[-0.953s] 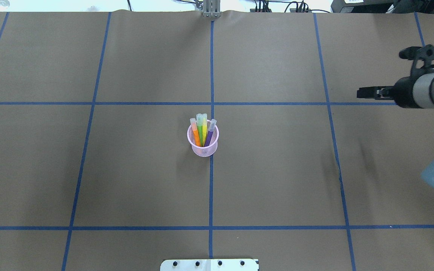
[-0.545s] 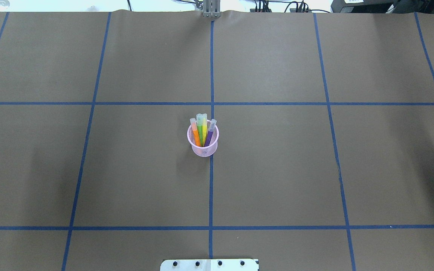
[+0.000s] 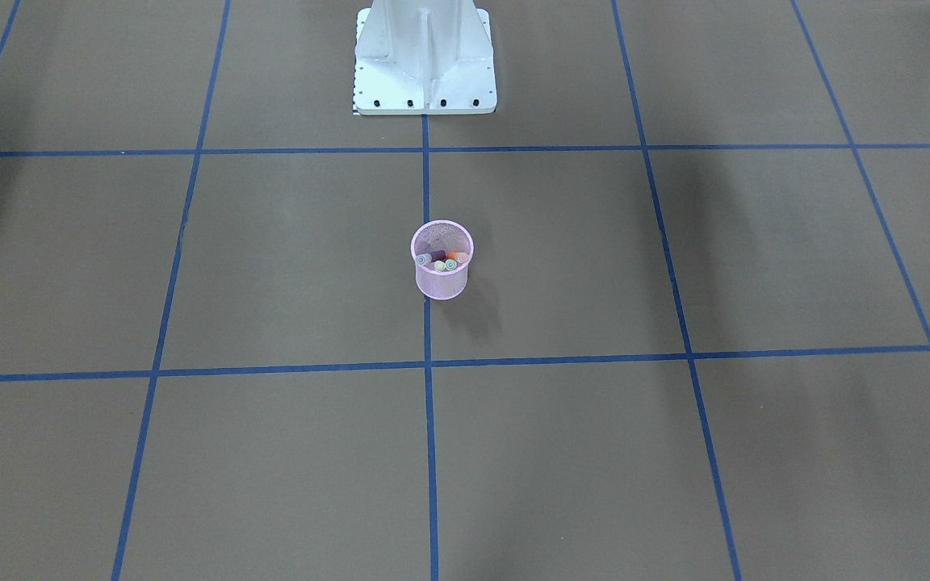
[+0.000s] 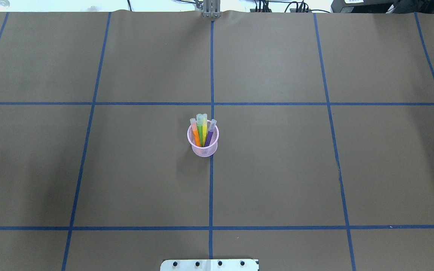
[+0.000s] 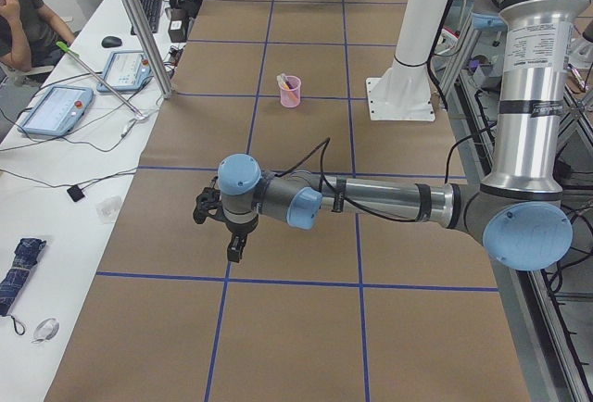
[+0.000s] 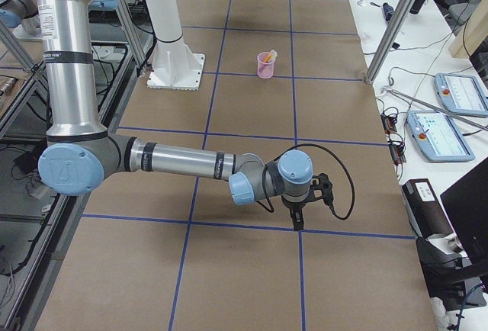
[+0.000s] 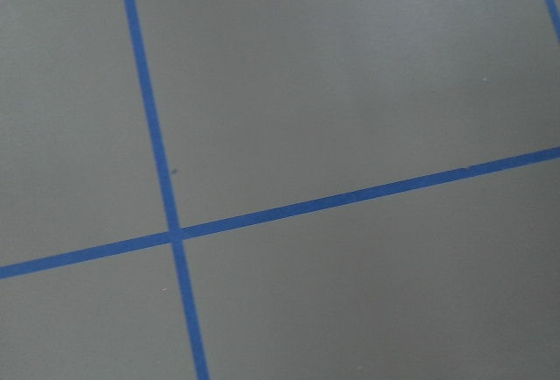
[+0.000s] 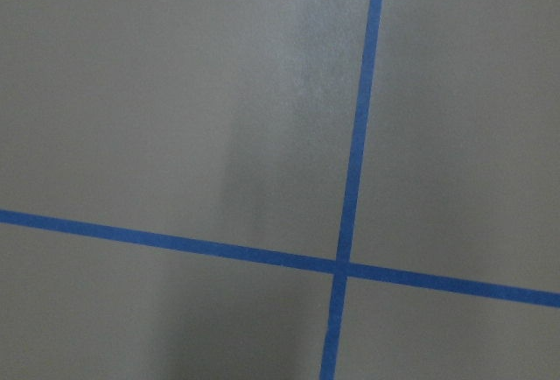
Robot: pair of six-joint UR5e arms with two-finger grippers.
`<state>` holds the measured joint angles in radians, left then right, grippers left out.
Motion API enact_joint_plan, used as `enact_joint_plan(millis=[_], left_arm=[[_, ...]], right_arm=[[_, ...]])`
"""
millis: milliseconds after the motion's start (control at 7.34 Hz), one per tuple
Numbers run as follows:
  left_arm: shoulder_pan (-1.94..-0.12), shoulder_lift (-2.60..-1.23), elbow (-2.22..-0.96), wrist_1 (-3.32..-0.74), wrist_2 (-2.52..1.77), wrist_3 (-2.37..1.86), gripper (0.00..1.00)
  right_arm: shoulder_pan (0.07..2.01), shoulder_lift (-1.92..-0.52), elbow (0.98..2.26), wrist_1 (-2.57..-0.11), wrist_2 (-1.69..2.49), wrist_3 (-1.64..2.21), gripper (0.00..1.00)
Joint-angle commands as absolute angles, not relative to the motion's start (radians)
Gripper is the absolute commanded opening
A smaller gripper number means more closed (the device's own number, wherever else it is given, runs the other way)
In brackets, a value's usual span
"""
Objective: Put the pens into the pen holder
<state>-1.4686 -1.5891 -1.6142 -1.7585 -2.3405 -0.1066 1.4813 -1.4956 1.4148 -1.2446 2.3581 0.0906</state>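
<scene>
Left arm: stretched low across mid-frame, black left gripper (image 5: 233,250) pointing down — finger spread not discernible.
Right arm: likewise, black right gripper (image 6: 297,223) — fingers unreadable.
Pink wire-mesh pen holder (image 4: 204,150): frame centre, upright.
Orange, green, yellow, purple pens (image 4: 202,130): inside it.

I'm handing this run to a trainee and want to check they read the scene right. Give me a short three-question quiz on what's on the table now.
1. True or false: the pen holder lies tipped on its side.
2. How many pens stand in the pen holder?
3. In the overhead view, the pen nearest that view's right edge is: A orange, B green, C purple.
Key: 1 false, it stands upright; 2 four; 3 C.
</scene>
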Motion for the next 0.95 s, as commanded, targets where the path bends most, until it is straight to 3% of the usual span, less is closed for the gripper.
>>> enact_joint_plan(millis=[0,272,817], left_arm=[[-1.474,-1.618,-1.603,-1.628,-2.335,-0.103,0.99],[-1.476,-1.641,-1.603,-1.543,-2.39,-0.103,0.99],[-1.503,-1.591,-1.628,-1.571,-2.5,-0.106,1.0]], right_arm=[[1.483,-1.378,1.411,-1.566,2.358,-0.068,1.0],[1.491,-1.36,1.44,-1.65,2.356,-0.072,1.0],[1.489,-1.477,1.585,-1.655,2.341,-0.058,1.0]])
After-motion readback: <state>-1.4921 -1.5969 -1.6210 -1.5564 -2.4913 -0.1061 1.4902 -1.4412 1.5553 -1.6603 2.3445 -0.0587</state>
